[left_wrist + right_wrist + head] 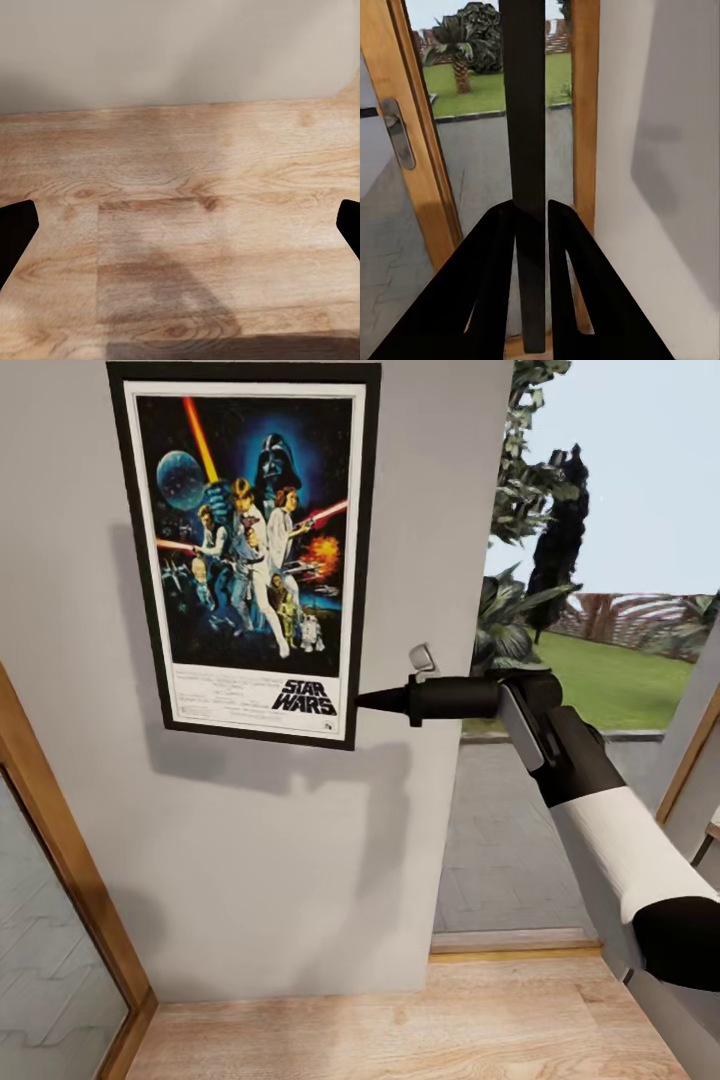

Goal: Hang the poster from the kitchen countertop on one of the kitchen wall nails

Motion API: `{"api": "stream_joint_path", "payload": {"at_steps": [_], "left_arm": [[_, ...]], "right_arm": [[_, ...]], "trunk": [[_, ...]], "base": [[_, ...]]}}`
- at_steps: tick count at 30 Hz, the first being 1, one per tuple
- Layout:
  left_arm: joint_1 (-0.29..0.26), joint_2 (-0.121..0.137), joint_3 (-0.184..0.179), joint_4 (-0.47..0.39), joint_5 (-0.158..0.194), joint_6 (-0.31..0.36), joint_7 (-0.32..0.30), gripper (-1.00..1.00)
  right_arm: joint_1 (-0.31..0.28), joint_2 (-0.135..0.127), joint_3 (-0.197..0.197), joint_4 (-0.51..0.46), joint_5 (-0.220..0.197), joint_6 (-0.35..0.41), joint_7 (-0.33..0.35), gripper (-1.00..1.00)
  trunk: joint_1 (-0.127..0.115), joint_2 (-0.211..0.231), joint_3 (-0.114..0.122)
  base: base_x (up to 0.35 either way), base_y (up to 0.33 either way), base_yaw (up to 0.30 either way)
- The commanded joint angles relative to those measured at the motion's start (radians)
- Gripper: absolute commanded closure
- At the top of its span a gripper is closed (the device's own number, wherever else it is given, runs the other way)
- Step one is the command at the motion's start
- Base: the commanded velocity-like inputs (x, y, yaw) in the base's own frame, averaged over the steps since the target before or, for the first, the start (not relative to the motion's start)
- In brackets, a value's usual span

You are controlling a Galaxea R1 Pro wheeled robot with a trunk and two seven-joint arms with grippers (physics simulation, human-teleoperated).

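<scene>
Grips the poster (250, 550) at the lower right frame edge with the right tool (370, 701), set narrow, one finger (487, 285) on each side of the dark edge strip in the right wrist view. Shows the poster upright and held out in front of the grey wall (280, 840), high above the wooden floor (400, 1020), with a wooden door frame (60, 840) to its left and a garden opening (600, 610) to its right. Shows the left tool (180, 232) set wide over the floor planks, with nothing between its fingers
</scene>
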Motion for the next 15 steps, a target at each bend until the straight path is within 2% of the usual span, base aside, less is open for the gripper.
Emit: {"api": "stream_joint_path", "payload": {"at_steps": [1,9,15], "left_arm": [[0.0,0.0,0.004,-0.001,0.0,-0.001,-0.007,-1.0],[0.0,0.0,0.004,-0.001,0.0,-0.001,-0.007,-1.0],[0.0,0.0,0.004,-0.001,0.0,-0.001,-0.007,-1.0]], "right_arm": [[-0.001,0.001,0.002,0.001,-0.008,0.009,0.001,1.0],[-0.002,0.01,0.003,0.03,-0.008,0.01,0.002,1.0],[-0.004,0.011,0.046,0.048,-0.007,0.009,0.001,1.0]], "trunk": [[0.0,-0.001,0.0],[0.0,-0.001,0.0],[0.0,-0.001,0.0]], "base": [[0.0,0.0,0.0],[0.0,0.0,0.0],[0.0,0.0,0.0]]}}
